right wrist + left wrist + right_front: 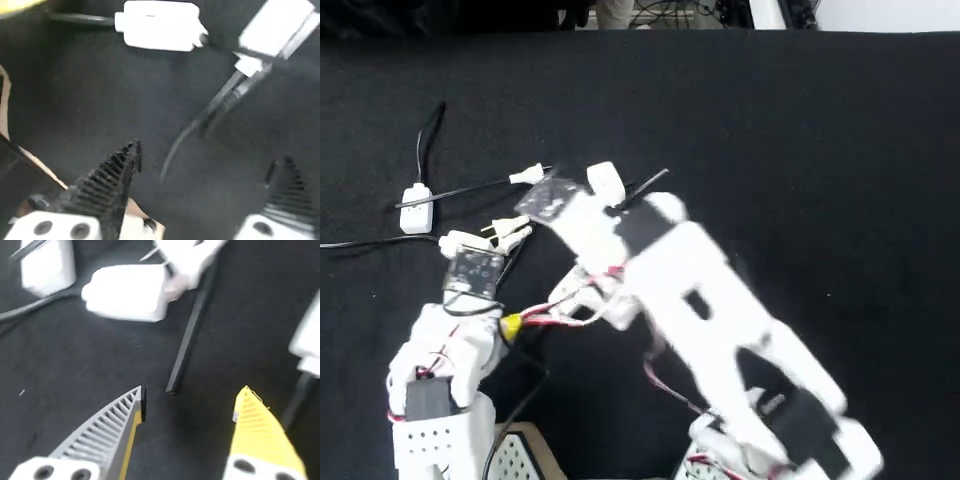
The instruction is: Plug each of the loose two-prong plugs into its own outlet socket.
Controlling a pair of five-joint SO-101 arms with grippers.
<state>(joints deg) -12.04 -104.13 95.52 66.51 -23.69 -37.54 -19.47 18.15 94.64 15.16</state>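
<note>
1. Left arm (445, 360): stands at the near left of the black tabletop (820, 150). Left jaws released and spread wide, one finger grey-white, the other yellow, nothing held. The cut end of a black cable (192, 335) lies on the tabletop under the gap.
2. Right arm (710, 310): rises from the near right and stretches diagonally toward the far left. Right jaws released, both fingers black, nothing held, over bare tabletop crossed by a thin cable (175, 145).
3. Small white socket block (460, 242): just beyond the left arm's head, lying flat.
4. Two-prong plug (506, 231): just right of that block, between the two arm heads. Cannot tell whether it is seated in the block or only lies against it.
5. White outlet socket (417, 210): far left, well apart from both arms, with a dark cord curling away to the far side.
6. White block (605, 180): just beyond the right arm's head.
7. Second two-prong plug (527, 175): loose on the tabletop, left of that block. Its black cord runs left toward the outlet socket.
</note>
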